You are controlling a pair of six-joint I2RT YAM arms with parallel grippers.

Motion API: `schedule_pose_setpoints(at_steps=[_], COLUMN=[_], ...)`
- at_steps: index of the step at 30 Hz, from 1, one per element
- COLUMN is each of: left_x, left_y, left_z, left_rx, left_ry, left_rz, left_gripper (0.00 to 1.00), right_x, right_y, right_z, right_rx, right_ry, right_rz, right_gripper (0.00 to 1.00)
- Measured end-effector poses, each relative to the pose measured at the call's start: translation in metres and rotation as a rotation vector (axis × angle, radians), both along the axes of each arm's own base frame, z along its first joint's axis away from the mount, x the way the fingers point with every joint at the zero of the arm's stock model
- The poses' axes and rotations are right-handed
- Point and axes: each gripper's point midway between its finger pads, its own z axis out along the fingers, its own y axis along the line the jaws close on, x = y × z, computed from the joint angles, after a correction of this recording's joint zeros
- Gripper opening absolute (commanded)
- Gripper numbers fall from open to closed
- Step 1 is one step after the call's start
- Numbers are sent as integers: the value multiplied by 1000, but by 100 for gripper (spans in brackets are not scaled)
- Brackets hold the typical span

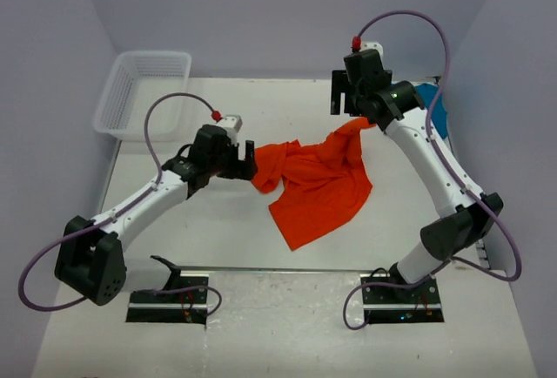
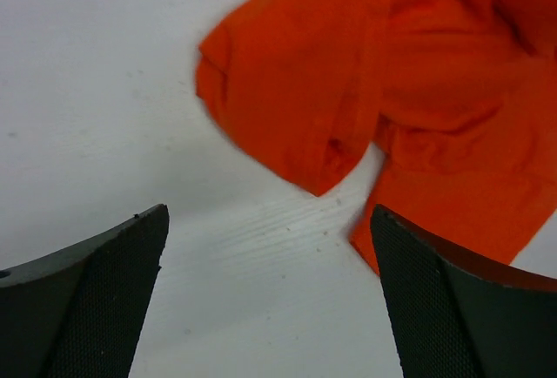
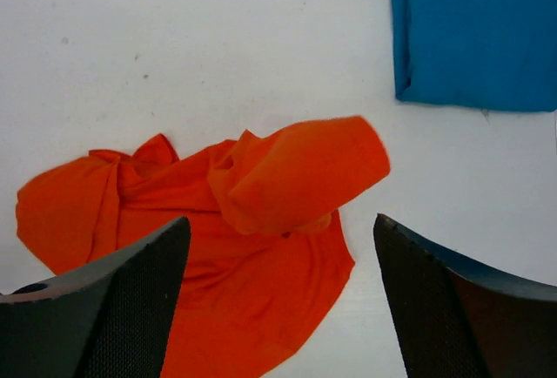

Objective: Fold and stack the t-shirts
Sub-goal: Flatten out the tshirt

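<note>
White surface carries a crumpled orange-red t-shirt and a folded teal-blue t-shirt. Left tool and right tool both gape, released, grasping nothing.

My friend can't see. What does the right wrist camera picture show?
A crumpled orange-red t-shirt lies on the white table, with a folded teal-blue t-shirt apart from it at the top right. The right gripper stands open at the bottom, holding nothing.
</note>
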Motion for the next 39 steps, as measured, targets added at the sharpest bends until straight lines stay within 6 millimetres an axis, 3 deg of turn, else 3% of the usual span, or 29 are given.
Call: schedule_pose_setpoints(at_steps=[4, 6, 9, 13, 18, 25, 32, 39], left_x=[-23, -33, -48, -58, -55, -43, -28, -26], left_y=[-47, -63, -77, -79, -76, -84, -94, -87], left_z=[-36, -58, -94, -120, -122, -106, -103, -123], left_rx=[35, 78, 160, 234, 291, 319, 329, 391], left_ry=[87, 138, 209, 251, 211, 132, 107, 126], left_rz=[-164, -212, -249, -232, -171, -125, -103, -85], left_gripper=[87, 83, 76, 73, 71, 71, 68, 65], right_x=[8, 3, -18, -70, -112, -138, -150, -158], right_y=[4, 5, 7, 9, 17, 51, 91, 92], right_z=[11, 19, 24, 11, -21, -87, -110, -119], right_rx=[3, 24, 81, 169, 241, 258, 281, 306], right_ry=[-2, -13, -30, -13, 30, 206, 276, 290], right_rz=[5, 16, 52, 131, 216, 309, 394, 391], right_gripper=[85, 78, 62, 55, 48, 47, 41, 40])
